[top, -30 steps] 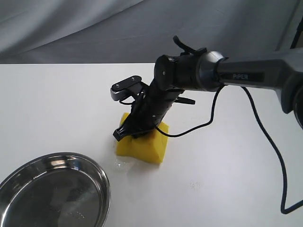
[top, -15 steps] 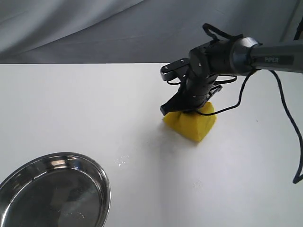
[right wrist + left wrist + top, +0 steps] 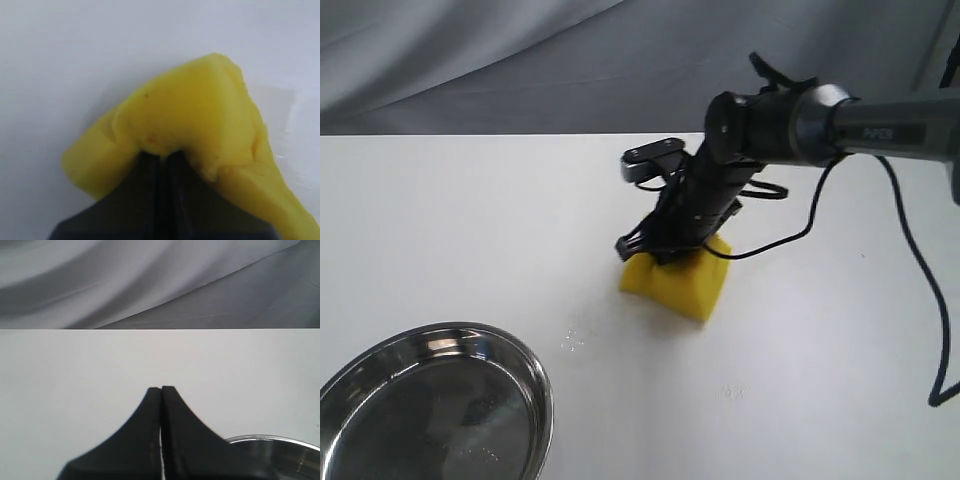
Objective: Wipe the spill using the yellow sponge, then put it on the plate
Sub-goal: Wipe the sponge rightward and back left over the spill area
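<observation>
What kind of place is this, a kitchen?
Probably a robot lab or test bench, not a kitchen. A plain white table stands before a grey cloth backdrop, and the right gripper of a robot arm pinches a yellow sponge, with a steel plate on the table.

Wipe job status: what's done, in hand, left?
Done, apparently: the spill is down to faint wet specks near the plate. In hand: the right gripper pinches the yellow sponge against the table. Left: carry the sponge onto the plate; it sits apart from it now.
</observation>
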Controlling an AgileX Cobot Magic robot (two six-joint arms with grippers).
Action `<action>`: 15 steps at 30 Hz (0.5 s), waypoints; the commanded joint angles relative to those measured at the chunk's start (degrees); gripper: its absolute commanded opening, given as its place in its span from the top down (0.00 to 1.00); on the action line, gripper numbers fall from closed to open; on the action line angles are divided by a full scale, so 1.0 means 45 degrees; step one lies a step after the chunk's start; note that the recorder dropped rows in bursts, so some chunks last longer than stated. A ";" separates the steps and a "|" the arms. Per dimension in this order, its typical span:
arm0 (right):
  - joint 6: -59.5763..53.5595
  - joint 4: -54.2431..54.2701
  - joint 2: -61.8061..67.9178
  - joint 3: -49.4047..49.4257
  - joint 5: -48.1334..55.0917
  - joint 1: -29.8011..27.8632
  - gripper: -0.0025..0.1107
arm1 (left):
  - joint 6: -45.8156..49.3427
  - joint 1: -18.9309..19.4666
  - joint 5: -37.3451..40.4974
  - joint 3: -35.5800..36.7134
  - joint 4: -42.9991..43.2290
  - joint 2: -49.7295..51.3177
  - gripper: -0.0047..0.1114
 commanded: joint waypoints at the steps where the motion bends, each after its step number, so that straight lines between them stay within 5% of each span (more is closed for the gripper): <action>1: -0.0339 0.0925 0.0359 0.0262 0.0683 0.1822 0.98 | -0.0038 0.0021 -0.0031 0.0064 -0.0006 -0.0035 0.96; 15: -0.1132 0.0925 -0.0595 -0.0072 0.0878 0.2369 0.98 | -0.0038 0.0021 -0.0031 0.0064 -0.0006 -0.0035 0.96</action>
